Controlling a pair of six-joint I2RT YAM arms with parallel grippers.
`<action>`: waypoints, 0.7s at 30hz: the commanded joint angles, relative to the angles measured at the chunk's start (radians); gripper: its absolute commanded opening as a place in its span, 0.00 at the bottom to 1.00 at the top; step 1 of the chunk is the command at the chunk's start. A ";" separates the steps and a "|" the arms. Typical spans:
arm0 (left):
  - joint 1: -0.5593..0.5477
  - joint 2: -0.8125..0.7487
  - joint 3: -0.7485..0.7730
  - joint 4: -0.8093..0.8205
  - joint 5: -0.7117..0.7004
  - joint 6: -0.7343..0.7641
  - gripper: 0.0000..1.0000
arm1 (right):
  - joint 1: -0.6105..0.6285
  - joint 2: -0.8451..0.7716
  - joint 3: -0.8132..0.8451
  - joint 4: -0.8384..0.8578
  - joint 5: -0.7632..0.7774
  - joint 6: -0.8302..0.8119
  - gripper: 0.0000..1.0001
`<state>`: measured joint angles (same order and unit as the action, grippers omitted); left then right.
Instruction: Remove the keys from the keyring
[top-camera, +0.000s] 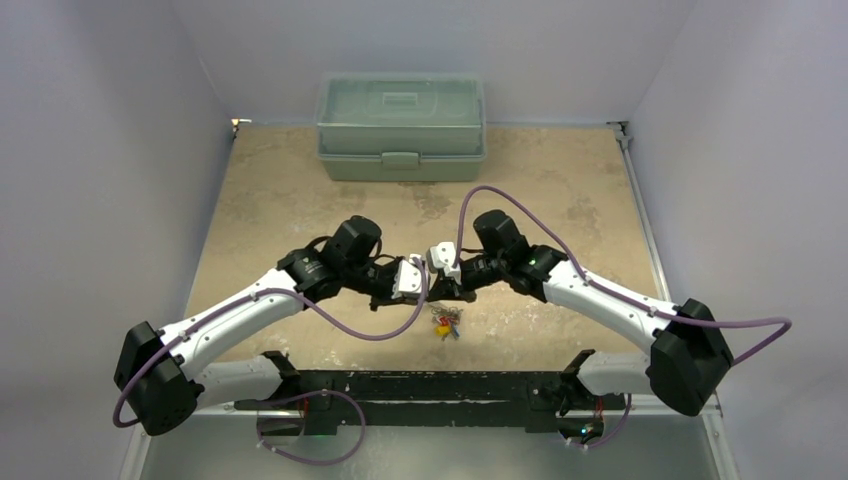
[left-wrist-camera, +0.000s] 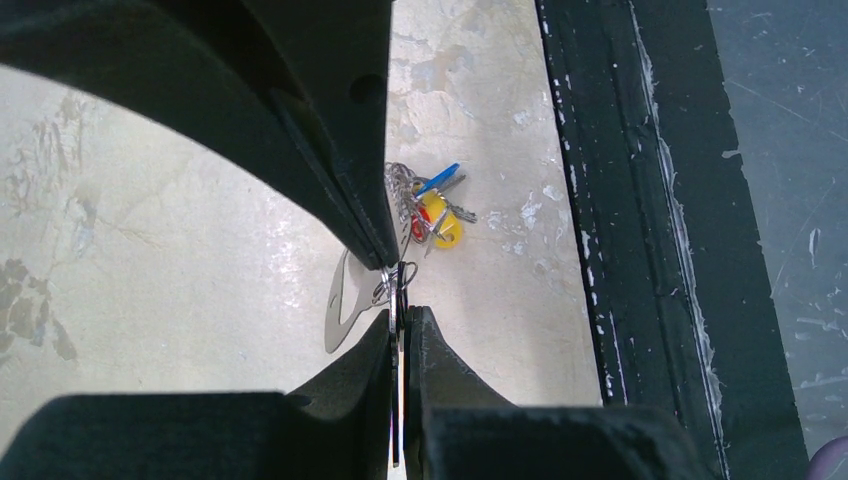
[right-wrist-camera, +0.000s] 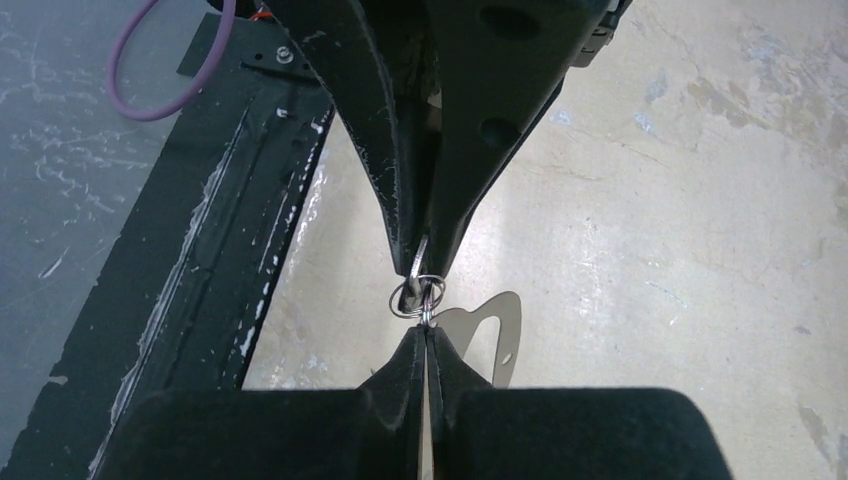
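The keys, a small silvery cluster with red, yellow and blue tags, lie on the table under the two grippers. Both grippers meet tip to tip above them. My left gripper is shut on the keyring, a flat grey loop seen edge-on. A flat grey metal piece with a cut-out shows beside it. A small wire ring hangs at the keyring's end, and my right gripper is shut on it. In the top view the left gripper and right gripper almost touch.
A pale green lidded toolbox stands at the back of the tan table. A black rail runs along the near edge, close to the keys. Purple cables loop off both arms. White walls close in the sides.
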<state>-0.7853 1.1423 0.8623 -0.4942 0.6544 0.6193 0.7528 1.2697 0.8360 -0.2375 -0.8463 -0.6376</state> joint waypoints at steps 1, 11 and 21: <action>0.031 -0.027 0.009 0.028 0.028 -0.039 0.00 | 0.006 -0.031 -0.026 0.091 0.011 0.079 0.00; 0.051 -0.008 -0.027 0.014 0.046 -0.122 0.00 | -0.024 -0.049 -0.062 0.226 0.048 0.238 0.00; 0.075 0.007 -0.066 0.025 0.043 -0.157 0.00 | -0.036 -0.053 -0.072 0.285 0.084 0.306 0.00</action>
<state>-0.7174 1.1442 0.8124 -0.4938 0.6697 0.4973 0.7231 1.2495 0.7727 -0.0360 -0.7830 -0.3874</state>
